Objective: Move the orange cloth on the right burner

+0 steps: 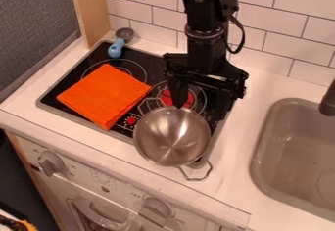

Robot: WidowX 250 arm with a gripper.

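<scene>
Cloth [105, 96], orange and squarish, lies beside your round, shiny metal pot [171, 137]; your gripper [200, 109] hangs, 2 fingers spread.

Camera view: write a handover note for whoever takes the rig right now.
Gripper: open, over the back rim of the metal pot, nothing visibly held.
Orange cloth: flat on the left side of the stovetop, partly over the left burner.
Right burner: destination; the pot sits just in front of it, overlapping its front part in this view.
Done: nothing of the move; the cloth is not on the right burner.
Left: grasp the cloth, lay it on the right burner. The pot may get in the way.
</scene>
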